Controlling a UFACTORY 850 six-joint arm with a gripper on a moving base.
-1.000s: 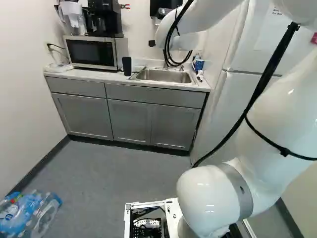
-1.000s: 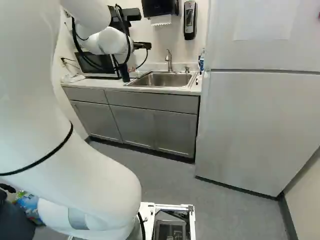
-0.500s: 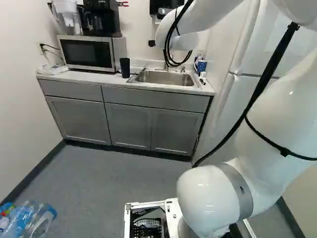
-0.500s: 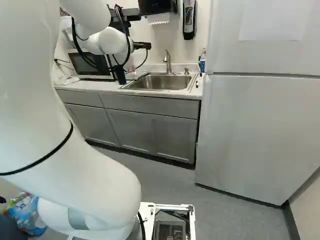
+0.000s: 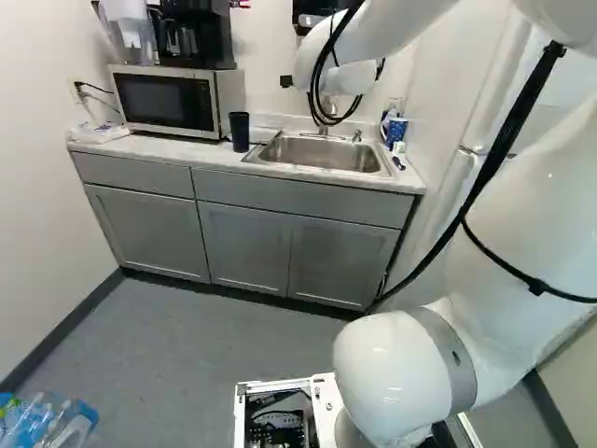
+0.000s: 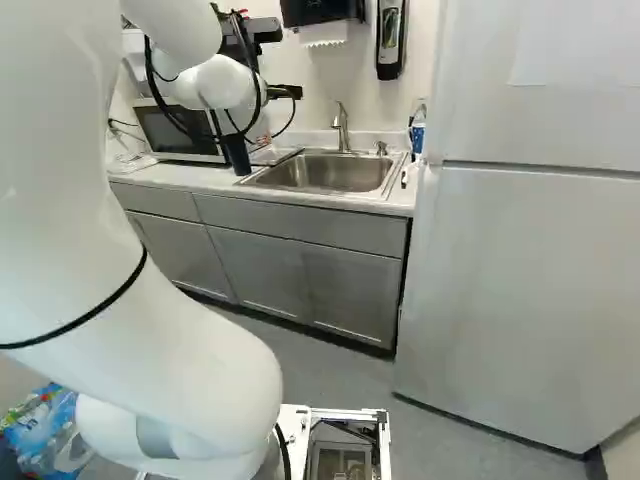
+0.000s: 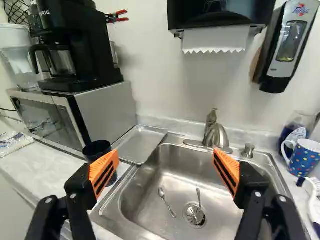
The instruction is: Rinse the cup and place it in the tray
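Note:
My gripper (image 6: 285, 92) shows only as a dark part at the arm's far end in the right base view. In the wrist view the gripper (image 7: 166, 155) has its orange-padded fingers wide apart, nothing held. A dark cup (image 5: 240, 132) stands upright on the counter between microwave and sink. That cup (image 7: 97, 149) is partly covered by one finger in the wrist view. A shallow metal tray (image 7: 141, 142) lies beside it, along the sink's edge. Beyond and below the fingers are the sink (image 7: 175, 185) and its faucet (image 7: 215, 134).
The counter (image 5: 154, 149) carries a microwave (image 5: 173, 101) with a coffee maker on top. Two spoons lie in the basin. A dotted mug (image 7: 304, 157) and a brush stand across the sink from the cup. A refrigerator (image 6: 520, 300) stands right of the counter; bottles (image 5: 47, 425) are on the floor.
The base has moved closer to the counter and turned left; sink and refrigerator sit farther right in the base views. The arm has kept its pose against its lowest joint.

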